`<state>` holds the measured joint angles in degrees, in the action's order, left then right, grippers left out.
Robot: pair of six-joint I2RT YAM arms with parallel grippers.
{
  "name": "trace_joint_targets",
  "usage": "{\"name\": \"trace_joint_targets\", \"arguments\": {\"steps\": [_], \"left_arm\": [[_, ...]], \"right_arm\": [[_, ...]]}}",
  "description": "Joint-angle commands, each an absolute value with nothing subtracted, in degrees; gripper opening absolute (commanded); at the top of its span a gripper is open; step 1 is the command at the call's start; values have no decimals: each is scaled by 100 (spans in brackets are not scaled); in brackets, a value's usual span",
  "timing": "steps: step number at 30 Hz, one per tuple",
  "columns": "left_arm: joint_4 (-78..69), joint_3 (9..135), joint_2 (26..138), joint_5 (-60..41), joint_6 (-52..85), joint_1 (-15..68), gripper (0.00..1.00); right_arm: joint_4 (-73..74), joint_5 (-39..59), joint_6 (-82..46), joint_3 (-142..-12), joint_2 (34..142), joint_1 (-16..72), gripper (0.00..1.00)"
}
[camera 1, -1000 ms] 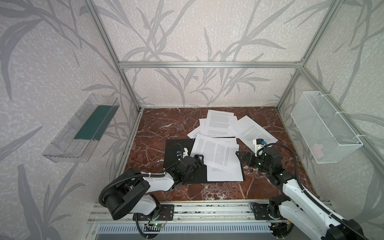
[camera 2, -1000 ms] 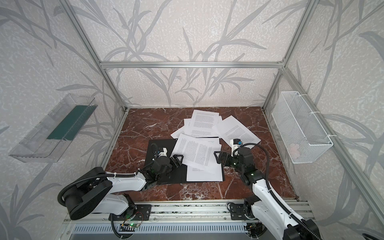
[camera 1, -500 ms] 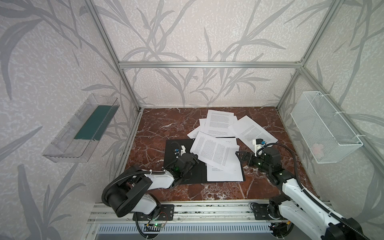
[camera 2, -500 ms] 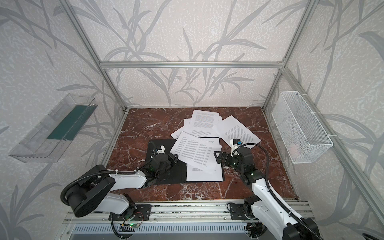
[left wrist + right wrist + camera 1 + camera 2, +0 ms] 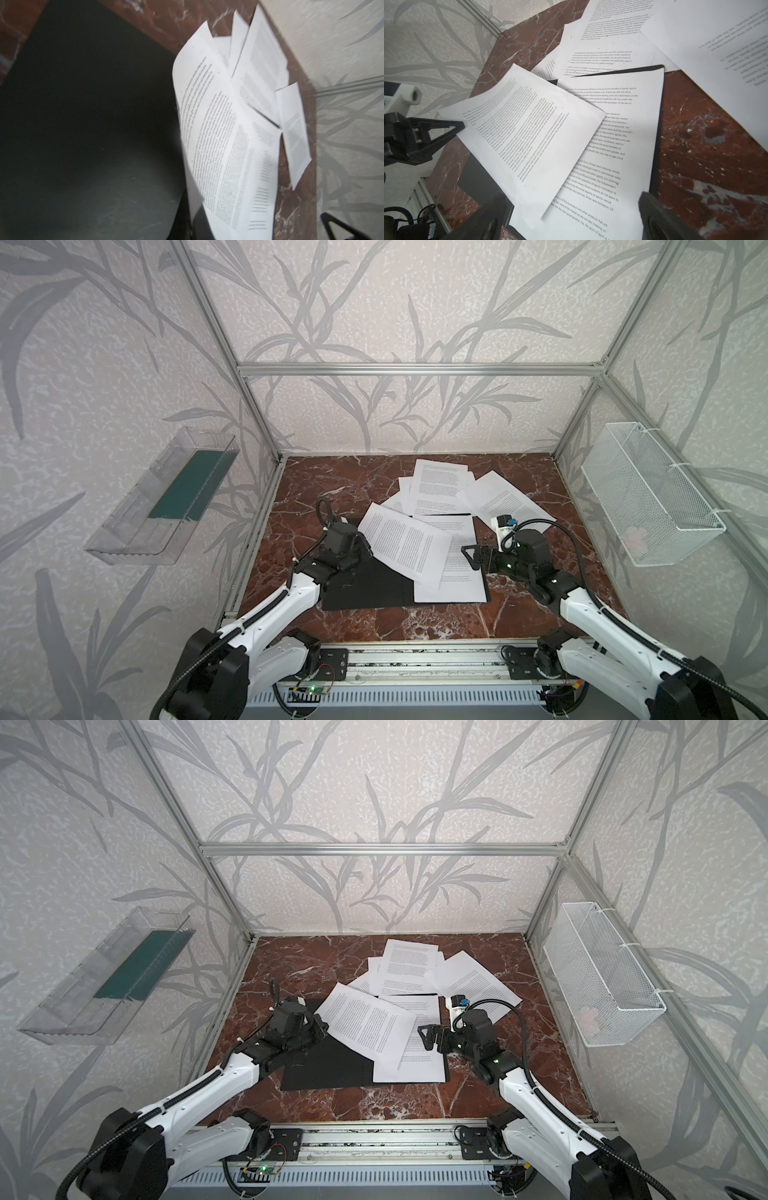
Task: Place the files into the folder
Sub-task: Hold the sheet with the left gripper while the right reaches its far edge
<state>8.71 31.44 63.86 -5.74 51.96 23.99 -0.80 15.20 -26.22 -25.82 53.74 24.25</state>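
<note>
The red-brown marbled tabletop carries the open folder, black side up, toward six o'clock, and loose files fanned toward one o'clock, perhaps overlapping its far edge.

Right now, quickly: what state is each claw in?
Left claw: closed on the top sheet, at its edge.
Right claw: open, holding nothing.
</note>
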Motion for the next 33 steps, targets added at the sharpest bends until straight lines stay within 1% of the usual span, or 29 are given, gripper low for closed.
{"name": "trace_joint_targets", "arguments": {"steps": [1, 5, 10, 16, 18, 21, 25, 27, 31, 33], "left_arm": [[1372, 3463, 6980, -1283, 4370, 2219, 0], [1915, 4134, 7723, -1153, 3631, 2191, 0], [1691, 4378, 8001, -1129, 3184, 2197, 0], [1123, 4309, 8187, -1029, 2858, 2206, 0], [724, 4149, 8297, -1043, 2900, 2204, 0], [356, 3994, 8419, -1166, 2905, 2206, 0], [32, 3768, 8306, -1156, 2916, 2204, 0], [25, 3677, 8204, -1006, 2925, 2204, 0], [24, 3625, 8147, -814, 2889, 2208, 0], [132, 3686, 8173, -780, 2858, 2214, 0]], "right_arm": [[-321, 1195, -2370, -2914, 5616, 2713, 99], [-520, 998, -2264, -3239, 6008, 2993, 99], [-738, 1062, -2097, -3812, 6718, 3080, 99], [-1014, 1336, -1807, -4752, 7827, 3080, 99], [-1064, 1491, -1720, -5096, 8236, 3042, 99], [-1091, 1986, -1615, -5578, 8850, 2935, 99], [-1469, 2399, -1378, -6254, 9626, 2910, 100], [-1721, 2409, -1255, -6516, 10008, 2909, 100], [-1535, 2432, -1212, -6599, 10430, 2901, 99], [-1423, 2593, -1239, -6644, 10595, 2900, 97]]}}
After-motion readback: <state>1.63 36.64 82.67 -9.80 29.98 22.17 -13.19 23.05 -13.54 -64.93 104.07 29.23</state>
